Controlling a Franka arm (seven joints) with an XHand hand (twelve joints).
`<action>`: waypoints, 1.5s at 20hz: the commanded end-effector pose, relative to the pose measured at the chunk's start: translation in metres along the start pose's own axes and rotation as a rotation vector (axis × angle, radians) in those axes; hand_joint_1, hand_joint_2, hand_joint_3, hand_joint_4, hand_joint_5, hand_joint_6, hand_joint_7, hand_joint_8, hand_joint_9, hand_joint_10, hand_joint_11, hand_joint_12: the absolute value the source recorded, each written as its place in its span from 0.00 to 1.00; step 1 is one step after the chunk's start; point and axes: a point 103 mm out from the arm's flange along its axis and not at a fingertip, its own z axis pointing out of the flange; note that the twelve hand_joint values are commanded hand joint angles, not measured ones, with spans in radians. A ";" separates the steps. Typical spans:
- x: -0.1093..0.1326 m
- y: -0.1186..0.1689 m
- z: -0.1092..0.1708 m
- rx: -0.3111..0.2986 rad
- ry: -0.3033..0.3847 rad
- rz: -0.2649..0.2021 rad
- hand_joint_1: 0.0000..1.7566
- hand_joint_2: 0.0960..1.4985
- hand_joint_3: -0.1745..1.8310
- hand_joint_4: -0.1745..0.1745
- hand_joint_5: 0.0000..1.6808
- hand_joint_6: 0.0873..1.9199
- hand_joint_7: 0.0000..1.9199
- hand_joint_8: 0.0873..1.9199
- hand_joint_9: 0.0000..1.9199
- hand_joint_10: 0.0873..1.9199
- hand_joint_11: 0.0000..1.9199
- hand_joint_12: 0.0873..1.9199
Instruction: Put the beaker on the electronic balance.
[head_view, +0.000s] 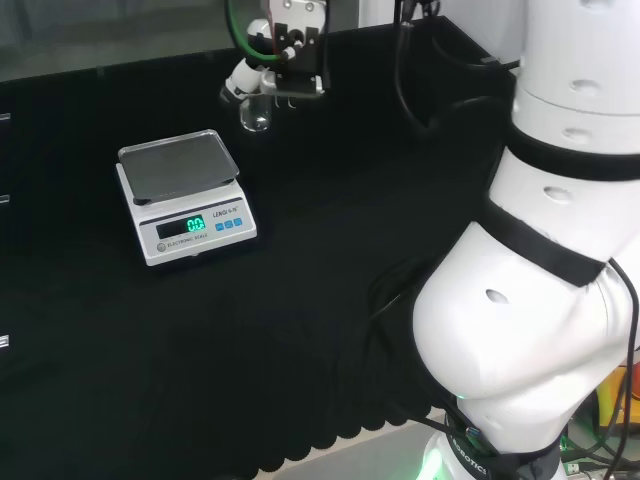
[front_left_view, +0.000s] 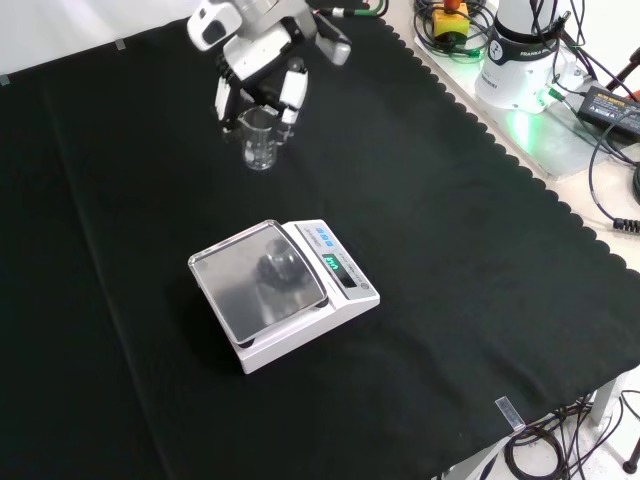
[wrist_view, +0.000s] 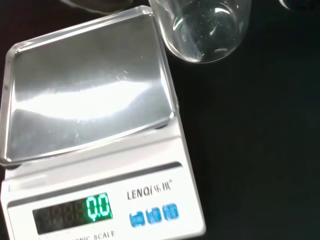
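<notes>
**benchrat:** Up behind the balance (front_left_view: 285, 290), at the far end of the cloth (front_left_view: 450, 250) in the front view, the hand (front_left_view: 262, 62) has its fingers (front_left_view: 293, 92) curled down round the upper part of the beaker (front_left_view: 259, 138). So it's clamped on the glass, gripping near the rim. My guess is that leaves the base free to set down flat later.

**pipette_pete:** Is the beaker on the cloth or in the air?

**benchrat:** In the air. In the head view it hangs just under the hand (head_view: 262, 72), beaker (head_view: 255, 115) upright, well clear of the balance (head_view: 185, 195). Looks empty to me, though clear glass is tricky.

**pipette_pete:** And the pan?

**benchrat:** Bare and shiny in the wrist view, pan (wrist_view: 85, 85) with nothing on it, display lit. The beaker (wrist_view: 205, 30) sits beyond the pan's corner there, not over it yet, so the task isn't done.

**pipette_pete:** Anything in the way?

**benchrat:** Nope, open black cloth between beaker and balance. Only snag I'd expect is the pan's raised edge, so the base needs to clear that before going down. Cables and a power brick lie off the cloth's edge, far from the balance.
</notes>
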 end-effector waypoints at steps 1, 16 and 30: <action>0.039 0.048 0.010 0.046 -0.032 -0.052 0.66 0.71 0.09 0.00 0.60 0.47 0.66 0.34 0.90 0.08 0.88 0.20; 0.086 0.098 0.048 0.138 -0.050 -0.109 0.66 0.71 0.09 0.00 0.60 0.47 0.66 0.34 0.90 0.09 0.88 0.20; 0.107 0.104 0.081 0.180 -0.057 -0.143 0.66 0.71 0.09 0.00 0.60 0.47 0.66 0.35 0.90 0.09 0.88 0.21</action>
